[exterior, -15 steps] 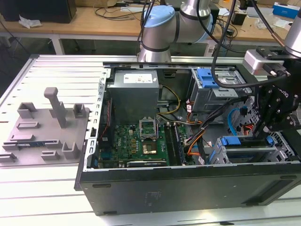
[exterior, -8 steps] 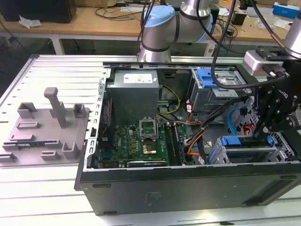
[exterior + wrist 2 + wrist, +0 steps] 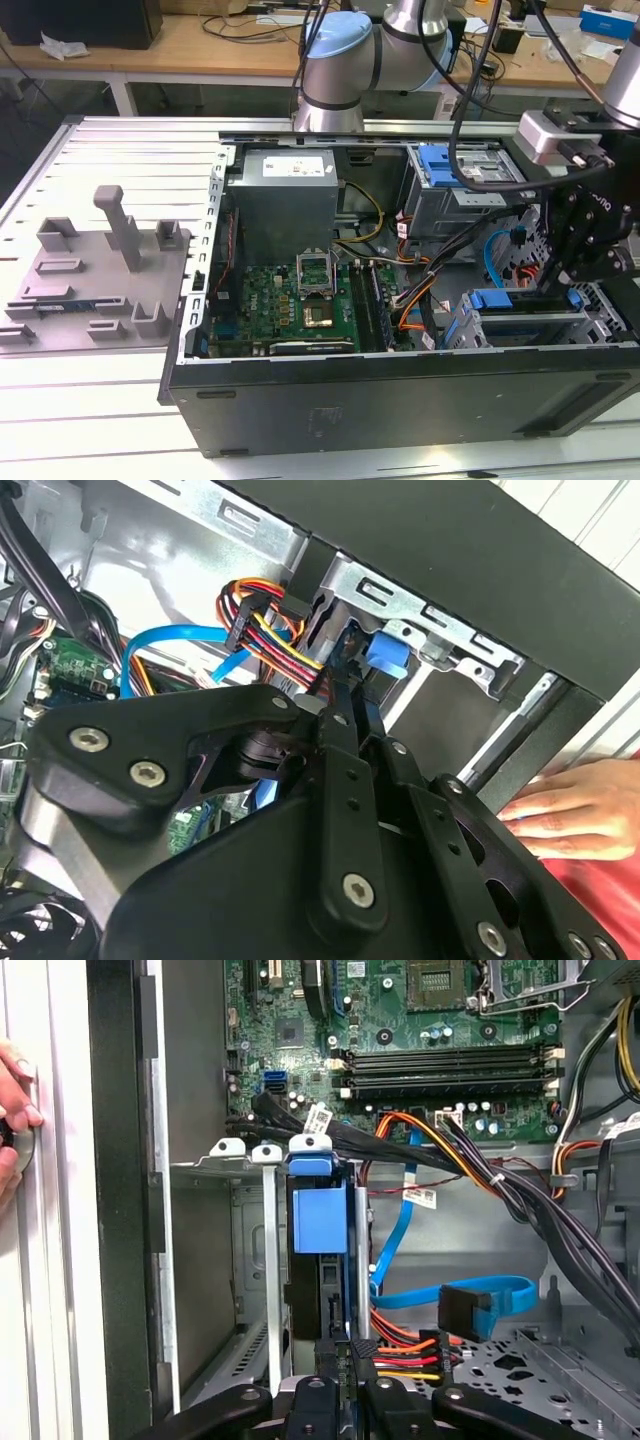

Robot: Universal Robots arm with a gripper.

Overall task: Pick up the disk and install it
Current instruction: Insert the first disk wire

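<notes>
The disk (image 3: 320,1250) stands on edge in the drive cage (image 3: 255,1260) of the open computer case (image 3: 400,400), so it shows as a narrow upright slab rather than a flat face. In the first wrist view its long axis runs from the gripper's end of the cage towards the motherboard (image 3: 400,1020), with the bright blue carrier handle at the motherboard end. What shows of it is the blue plastic carrier, a broad blue tab on the near face, and a dark body edge below it; its label cannot be seen. In the exterior view the same blue carrier (image 3: 500,300) sits in the cage at the case's front corner on the exterior view's right.

The gripper (image 3: 342,1355) is right at the disk's near end, its two black fingers (image 3: 345,695) brought close together about the carrier's edge; whether they actually clamp it I cannot tell. Beside the disk, an orange-red-yellow power cable bundle (image 3: 400,1360) and a blue data cable (image 3: 450,1295) lie on the case floor. A second blue carrier (image 3: 440,165) sits in the upper bay near the power supply (image 3: 285,195). A person's hand (image 3: 575,805) is beside the case, clear of its wall. A grey fixture plate (image 3: 100,270) lies on the table at the exterior view's left.
</notes>
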